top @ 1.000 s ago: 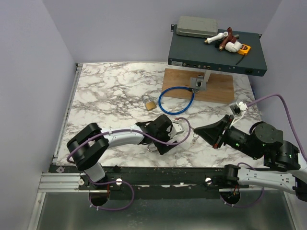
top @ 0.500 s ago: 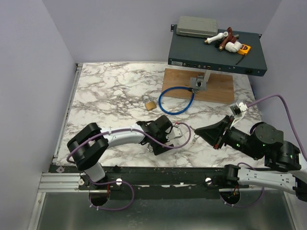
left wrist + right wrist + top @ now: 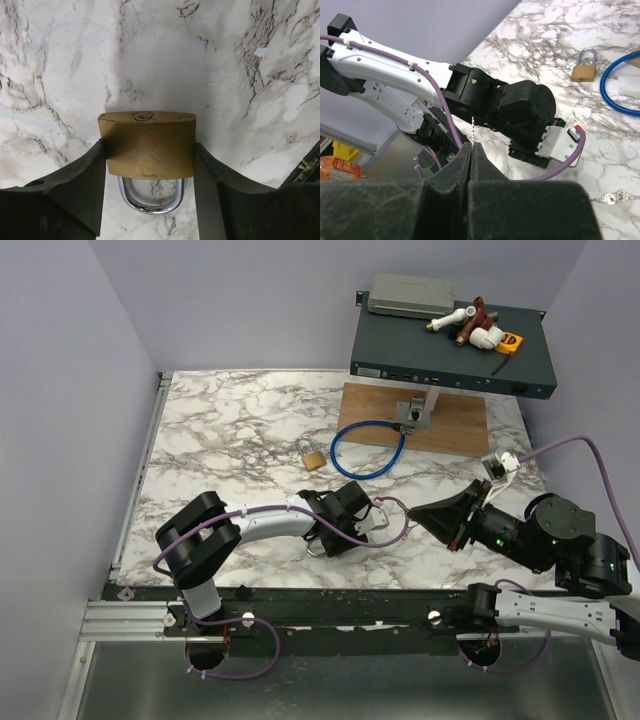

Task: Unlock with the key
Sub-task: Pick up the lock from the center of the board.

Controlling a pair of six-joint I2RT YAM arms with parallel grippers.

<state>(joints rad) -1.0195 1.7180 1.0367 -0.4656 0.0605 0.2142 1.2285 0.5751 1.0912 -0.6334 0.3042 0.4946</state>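
A brass padlock (image 3: 147,145) with a silver shackle (image 3: 150,202) lies flat on the marble, keyhole end in view of the wrist camera. My left gripper (image 3: 148,147) is shut on it, and both black fingers (image 3: 85,175) press its sides. In the top view this gripper (image 3: 322,538) sits low on the table near the front middle. To the right of the left wrist, my right gripper (image 3: 414,512) is shut on the key (image 3: 472,130). The thin silvery blade sticks up out of the pinched tips (image 3: 471,146), pointing toward the left arm.
A second brass padlock (image 3: 313,457) lies beside a blue cable loop (image 3: 368,448). A wooden board (image 3: 455,425) and a dark equipment box (image 3: 450,345) with fittings on top stand at the back right. Spare keys (image 3: 612,197) lie on the marble near the right arm.
The left gripper's jaws have come in from wide open onto the sides of the padlock, and its wrist has shifted slightly right. The right arm holds still with the key.
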